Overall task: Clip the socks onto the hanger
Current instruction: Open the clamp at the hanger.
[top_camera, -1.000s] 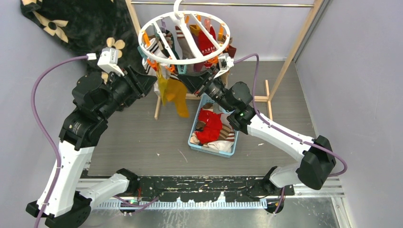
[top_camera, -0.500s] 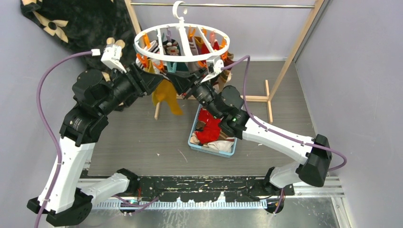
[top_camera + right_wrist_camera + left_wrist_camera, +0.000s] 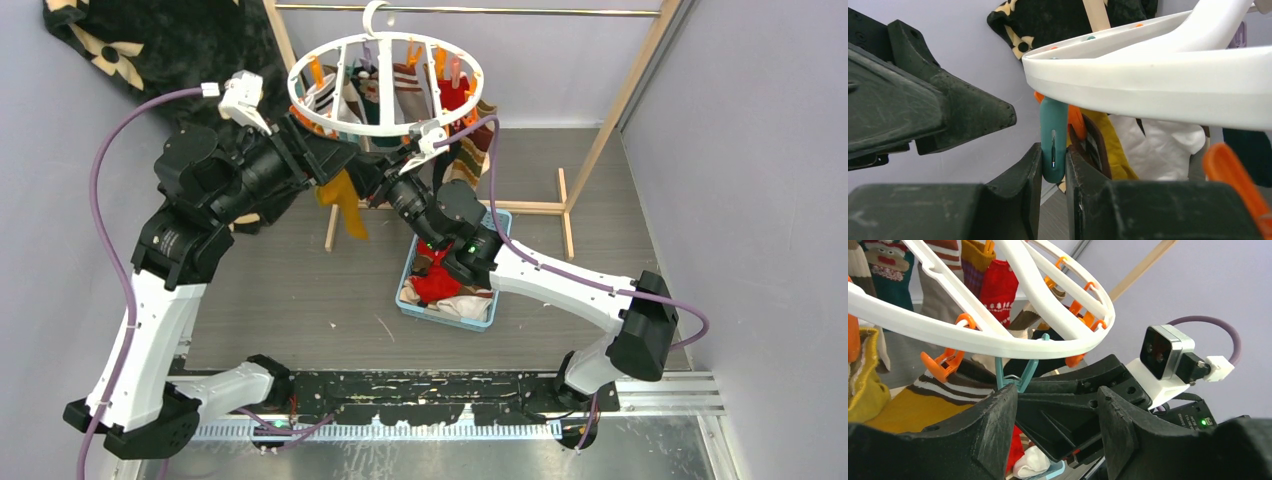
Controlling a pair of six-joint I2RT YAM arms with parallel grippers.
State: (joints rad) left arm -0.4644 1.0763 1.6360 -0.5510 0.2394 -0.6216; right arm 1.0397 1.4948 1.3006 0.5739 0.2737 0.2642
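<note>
The right end effector (image 3: pixel 1053 165) is pressed together on a teal clip (image 3: pixel 1053 125) under the hanger (image 3: pixel 1158 85) ring, upper centre of the top view. The left end effector (image 3: pixel 1057 405) is spread wide and holds nothing, just below the ring. Socks (image 3: pixel 998 290) hang from the clips.

The grey wood-grain tabletop (image 3: pixel 280 290) carries a light blue plastic basket (image 3: pixel 430 311) near its middle, heaped with red and white socks (image 3: pixel 437 286). The wooden-framed rack's feet (image 3: pixel 562 208) stand on it behind the basket.
</note>
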